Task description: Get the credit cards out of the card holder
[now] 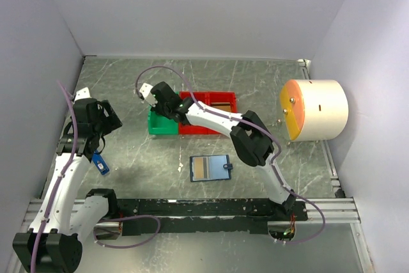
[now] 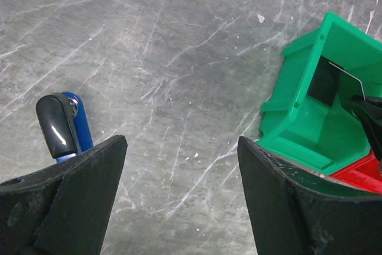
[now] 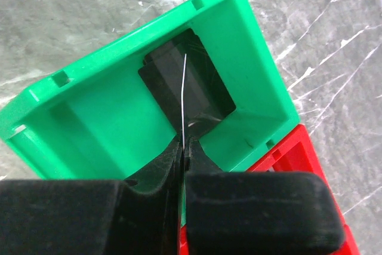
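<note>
Right gripper (image 3: pixel 182 146) pinching edge-on card (image 3: pixel 184 91), apparently silvery, above green bin (image 3: pixel 89 117)

No legible text, numbers, logos or signs in any view.
Silvery card (image 3: pixel 184 88), pinched in right gripper (image 3: pixel 183 145): seen edge-on only, face not readable.
Dark card (image 3: pixel 215 97) just beyond the fingertips, in green bin (image 3: pixel 107 117): no print resolved.
Open card holder (image 1: pixel 220 165): too small for any lettering.
Blue tag (image 2: pixel 83 126) left of left gripper (image 2: pixel 182 144): no marking legible.
</note>
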